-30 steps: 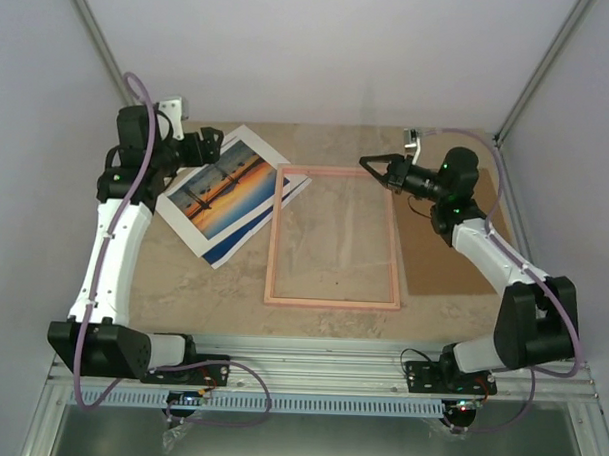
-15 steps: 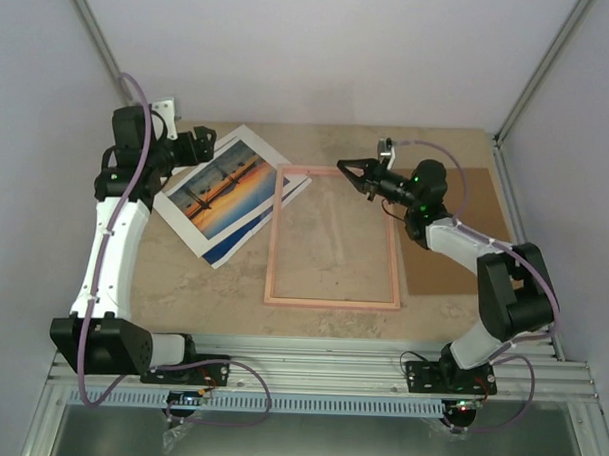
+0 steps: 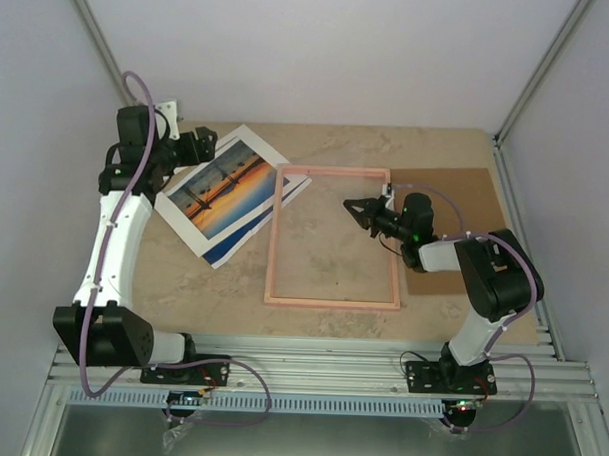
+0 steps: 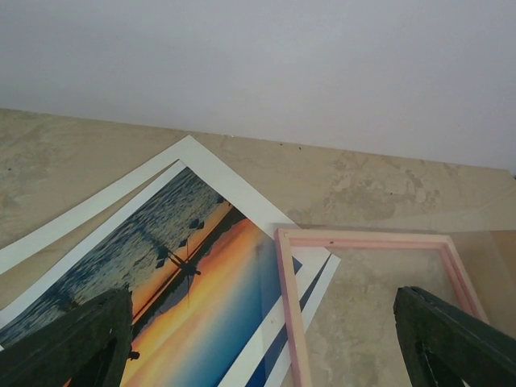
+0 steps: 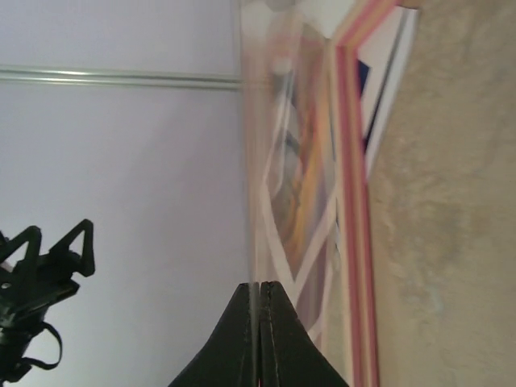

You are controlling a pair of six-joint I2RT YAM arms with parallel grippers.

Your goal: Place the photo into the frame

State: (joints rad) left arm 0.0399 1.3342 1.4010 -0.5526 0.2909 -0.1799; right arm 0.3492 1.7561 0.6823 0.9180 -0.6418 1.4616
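The photo (image 3: 226, 193), an orange sunset print with a white border, lies tilted at the back left, its right corner under the frame's left rail. The pink frame (image 3: 274, 237) lies flat mid-table. My left gripper (image 3: 211, 145) is open and empty over the photo's far edge; the left wrist view shows the photo (image 4: 185, 274) and the frame corner (image 4: 290, 322) between its fingers (image 4: 89, 339). My right gripper (image 3: 352, 205) hangs over the frame's upper right part. In the right wrist view it (image 5: 260, 284) is shut on the edge of a thin clear sheet (image 5: 282, 161) beside the frame (image 5: 355, 201).
A plain brown cardboard sheet (image 3: 456, 193) lies right of the frame, under my right forearm. White walls close in the back and both sides. The metal rail with the arm bases (image 3: 309, 373) runs along the near edge.
My right gripper has moved from the frame's far right corner leftward, then nearer and lower over the frame's inside, still shut. The left arm has hardly moved.
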